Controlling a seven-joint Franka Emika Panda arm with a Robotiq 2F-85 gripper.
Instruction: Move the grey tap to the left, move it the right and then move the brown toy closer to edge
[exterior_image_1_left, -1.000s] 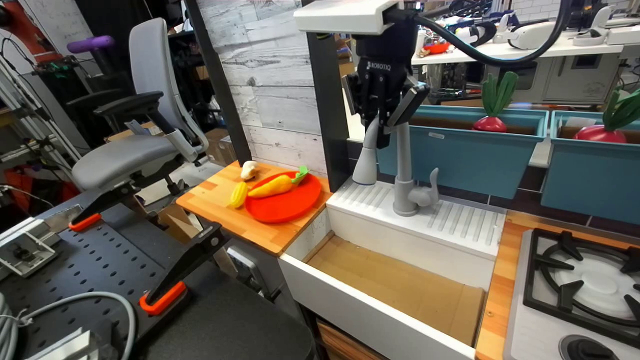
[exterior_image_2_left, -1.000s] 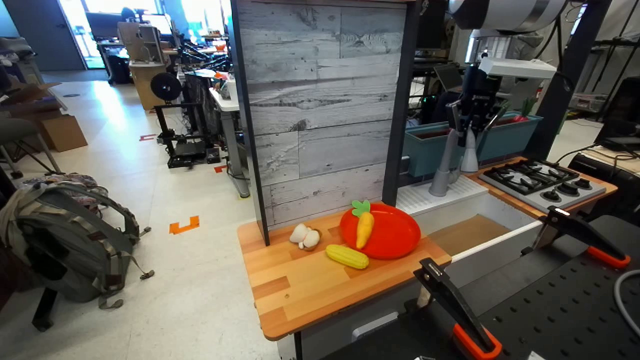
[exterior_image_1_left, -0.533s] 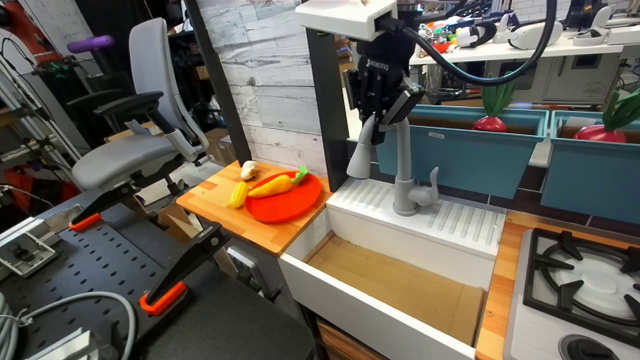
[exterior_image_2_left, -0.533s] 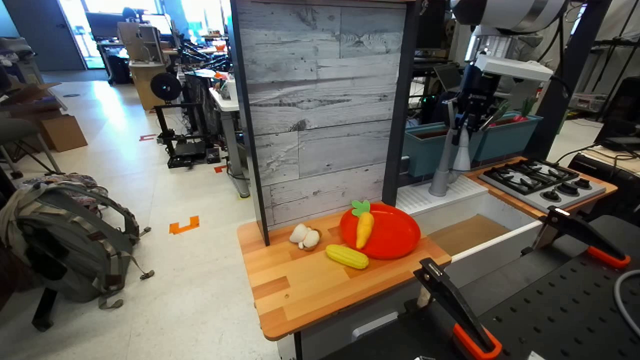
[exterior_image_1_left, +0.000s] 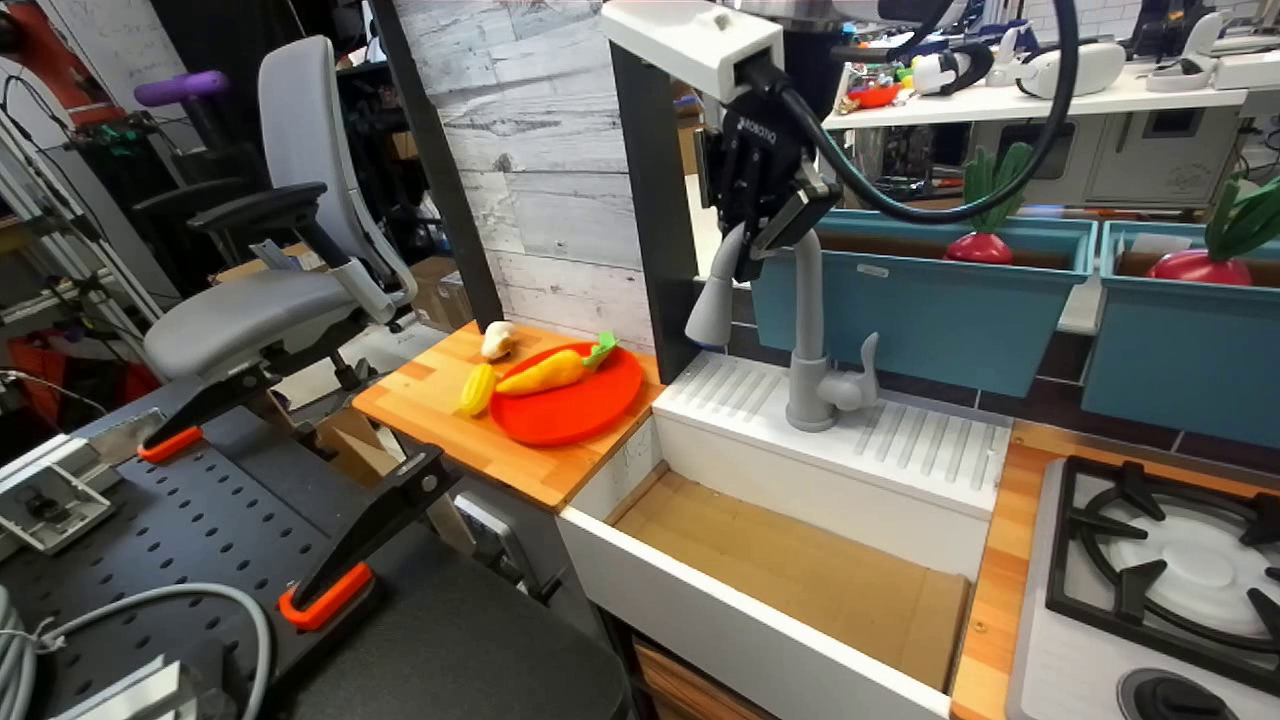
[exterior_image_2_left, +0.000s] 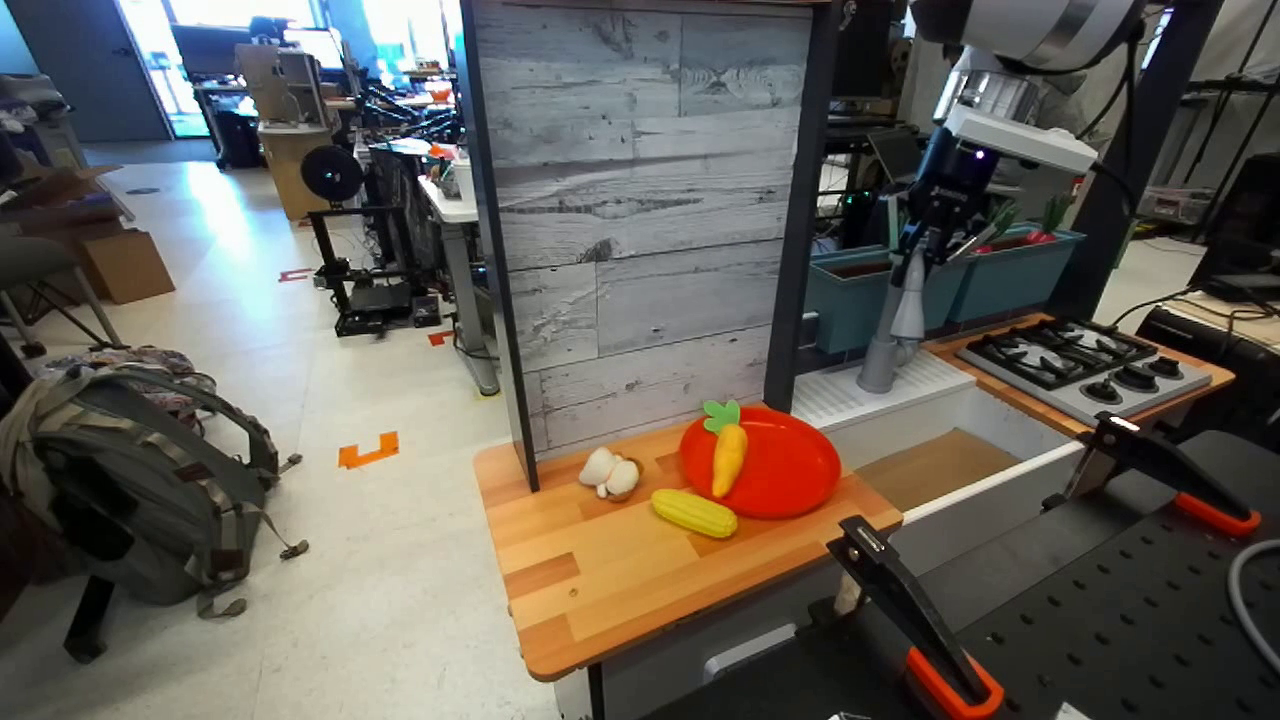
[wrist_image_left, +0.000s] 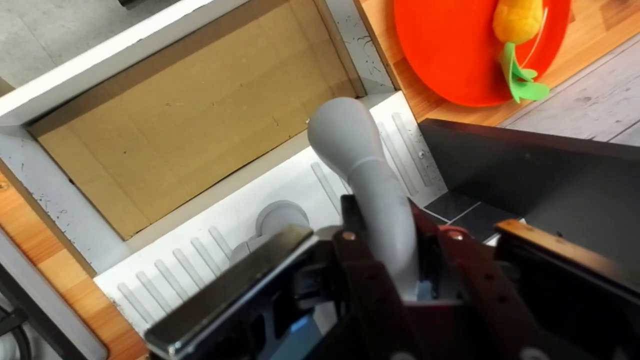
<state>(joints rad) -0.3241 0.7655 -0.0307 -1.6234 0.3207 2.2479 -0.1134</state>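
Note:
The grey tap (exterior_image_1_left: 808, 340) stands upright on the white ribbed ledge behind the sink in both exterior views (exterior_image_2_left: 880, 350). My gripper (exterior_image_1_left: 755, 255) is shut on its arched spout from above, near the top. In the wrist view the spout (wrist_image_left: 345, 130) passes between the two fingers (wrist_image_left: 387, 220), with a finger close on each side. The spout's end hangs left of the stem in an exterior view. The wooden board's edge (exterior_image_2_left: 700, 602) shows along the counter left of the sink. The reddish-brown toy is out of view or hidden.
On the board lie an orange-red plate (exterior_image_2_left: 800, 460) with a yellow carrot toy (exterior_image_2_left: 731, 462), a corn toy (exterior_image_2_left: 694, 513) and a cream mushroom-like toy (exterior_image_2_left: 612, 473). A dark post (exterior_image_1_left: 655, 210), teal planters (exterior_image_1_left: 930, 310), sink (exterior_image_1_left: 790, 550) and stove (exterior_image_1_left: 1180, 570) surround the tap.
The spout's end has swung left and tipped slightly upward in an exterior view, with my gripper on it. The wrist has tilted. The toys and plate have not moved.

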